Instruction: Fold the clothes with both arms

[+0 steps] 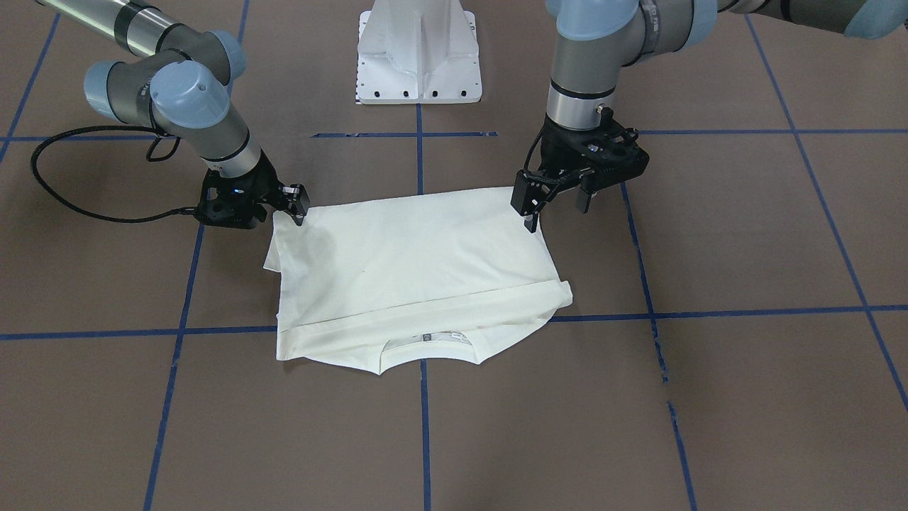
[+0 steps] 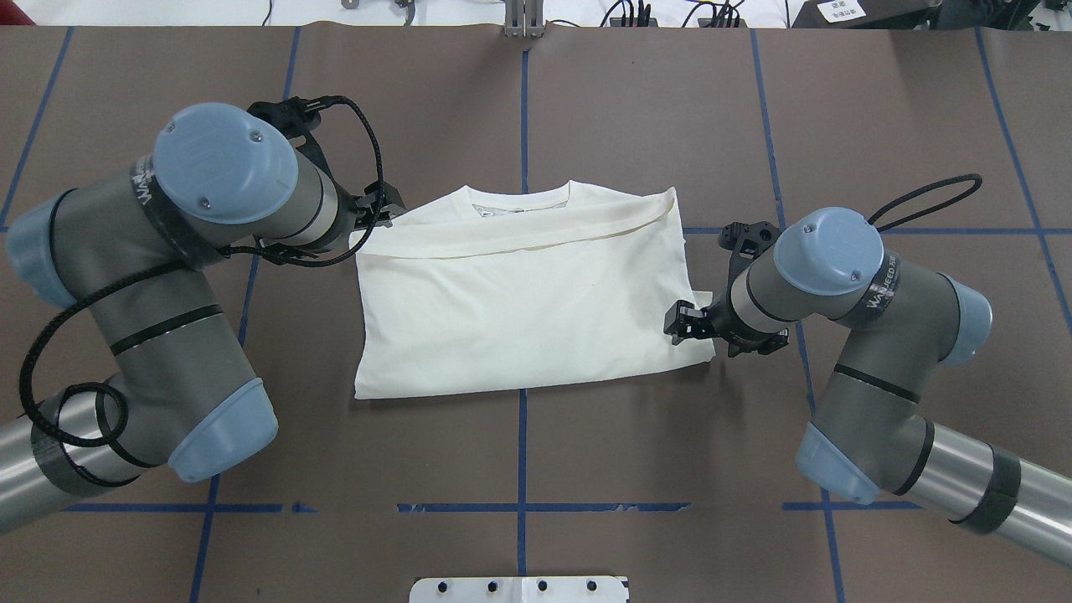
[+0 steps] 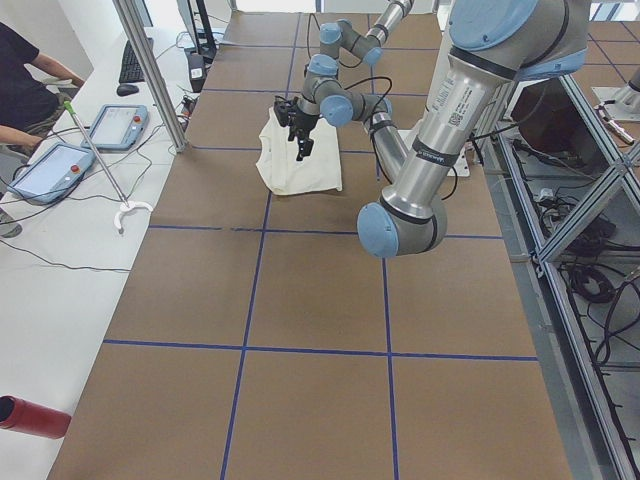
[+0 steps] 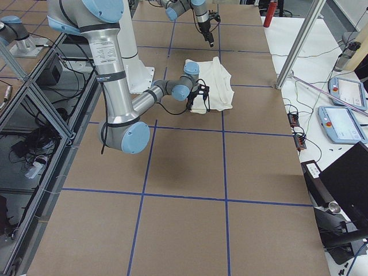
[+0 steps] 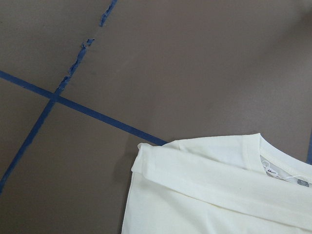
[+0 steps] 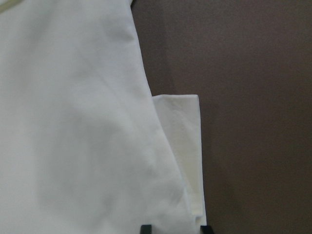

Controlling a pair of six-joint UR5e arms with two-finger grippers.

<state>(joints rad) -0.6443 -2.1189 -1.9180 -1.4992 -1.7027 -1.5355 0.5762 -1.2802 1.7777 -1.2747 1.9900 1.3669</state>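
Observation:
The cream-white T-shirt [image 1: 411, 262] lies folded flat on the brown table, plain side up, with its collar [image 2: 523, 199] on the side away from the robot. No print shows. My left gripper [image 1: 557, 213] hangs open and empty above the shirt's left edge; it also shows in the overhead view [image 2: 381, 209]. The left wrist view sees the collar corner [image 5: 219, 190] from above. My right gripper [image 1: 298, 209] is low at the shirt's right near corner [image 2: 677, 324]. In the right wrist view its fingertips [image 6: 145, 228] stand apart, either side of the cloth's folded edge [image 6: 187, 146].
The white pedestal base [image 1: 418, 57] stands on the robot's side of the shirt. Blue tape lines [image 1: 709, 312] grid the table. Operators' desks with tablets [image 3: 110, 125] run along the far side, with a metal post [image 4: 299, 43] at the table's edge.

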